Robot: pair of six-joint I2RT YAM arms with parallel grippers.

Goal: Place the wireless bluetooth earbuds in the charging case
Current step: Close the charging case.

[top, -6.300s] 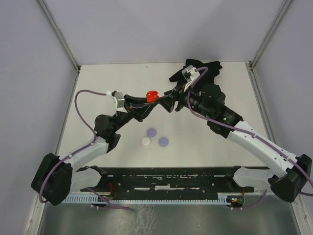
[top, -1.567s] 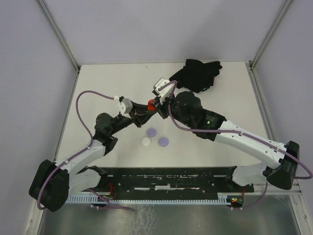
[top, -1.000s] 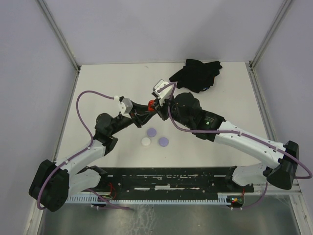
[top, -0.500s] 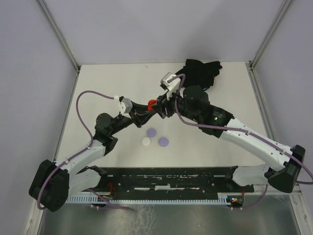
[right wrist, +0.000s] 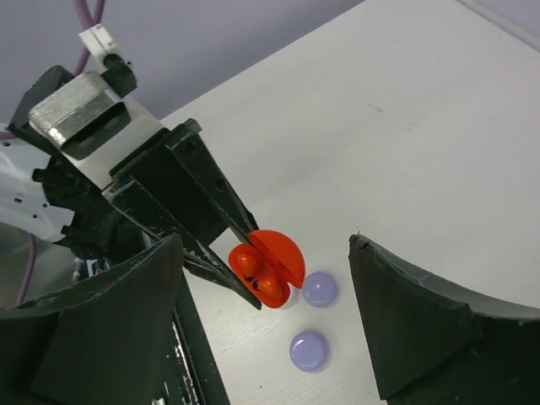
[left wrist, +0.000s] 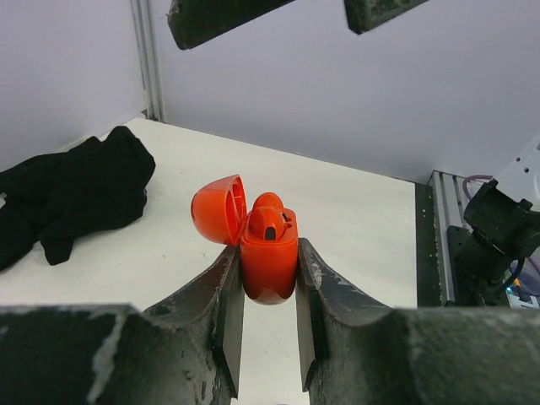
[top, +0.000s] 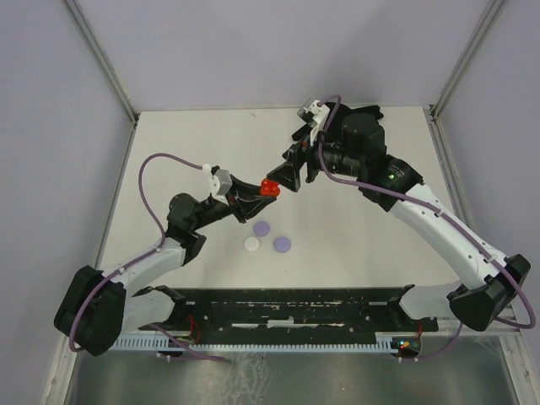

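Observation:
My left gripper (top: 263,191) is shut on a red charging case (top: 270,188) and holds it above the table with its lid (left wrist: 215,211) swung open. Two red earbuds (right wrist: 250,266) sit in the case's wells; one also shows in the left wrist view (left wrist: 268,223). The left gripper (left wrist: 268,253) clamps the case body (left wrist: 270,261) from both sides. My right gripper (top: 291,171) is open and empty, a little above and to the right of the case (right wrist: 268,278), its fingers (right wrist: 126,295) spread wide. No lavender or white buds are in view.
Two lavender discs (top: 261,228) (top: 282,245) and a white disc (top: 251,244) lie on the table below the case. The lavender discs also show in the right wrist view (right wrist: 320,288) (right wrist: 309,349). A black cloth (top: 363,114) lies at the back right, partly under the right arm.
My right gripper has stayed near the case and now stands open wider. The left gripper has moved lower, still holding the case.

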